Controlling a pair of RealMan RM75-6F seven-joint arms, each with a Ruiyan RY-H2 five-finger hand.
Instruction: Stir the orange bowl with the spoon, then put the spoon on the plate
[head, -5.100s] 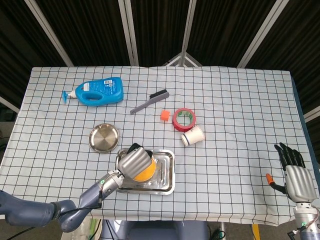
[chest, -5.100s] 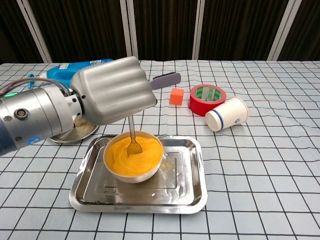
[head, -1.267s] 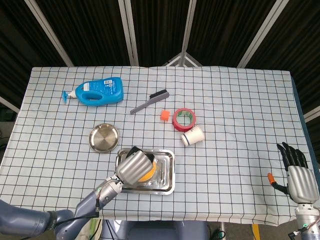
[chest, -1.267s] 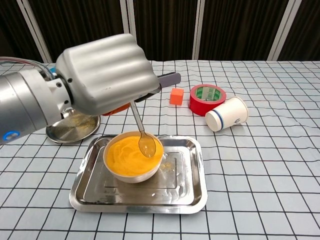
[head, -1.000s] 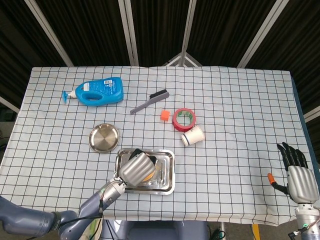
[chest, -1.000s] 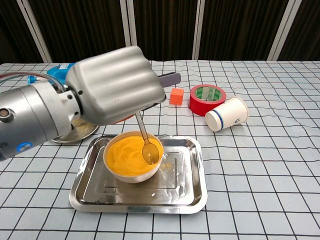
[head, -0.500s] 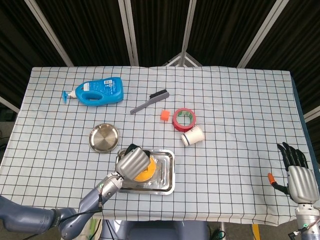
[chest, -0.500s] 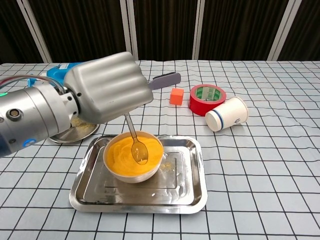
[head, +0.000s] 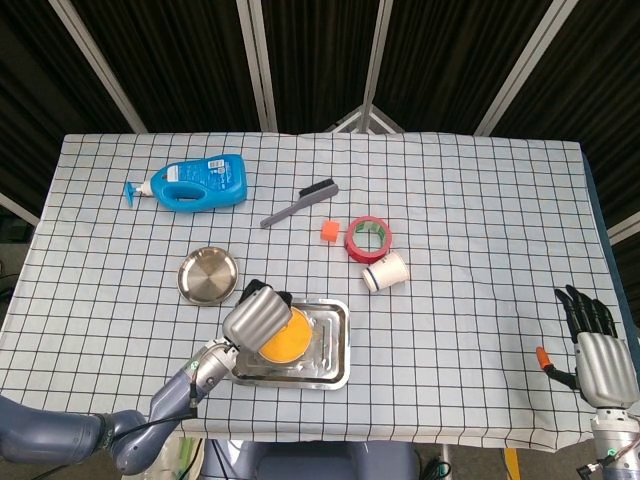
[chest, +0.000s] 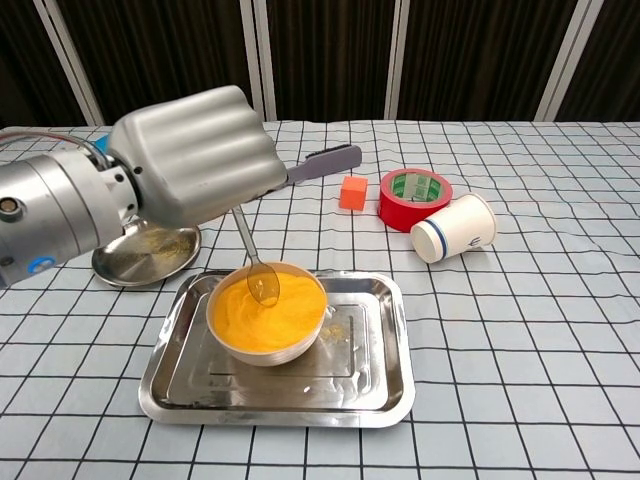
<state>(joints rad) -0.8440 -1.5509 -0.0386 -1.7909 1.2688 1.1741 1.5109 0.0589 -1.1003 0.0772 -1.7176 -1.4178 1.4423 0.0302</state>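
Two steps to this job and by my read it's only in the first one. Using the metal tray (chest: 385, 385) as the landmark and going left to right: the plate (chest: 150, 255) sits just off the tray's far-left corner with no spoon on it, so that half is not yet done. Next, the left hand (chest: 190, 165) hangs over the tray's left side, fingers curled around the spoon (chest: 255, 270), whose tip dips into the orange bowl (chest: 265, 320) standing in the tray's left half. So it looks mid-stir, with the carry to the plate left to do.

Way off to the tray's right, at the table edge, the right hand (head: 590, 345) holds nothing, fingers apart and straight.

View differences: the chest view actually shows the spoon handle and its tip in the orange stuff, while the head view has the left hand covering all of that. Only the head view shows the right hand, though.
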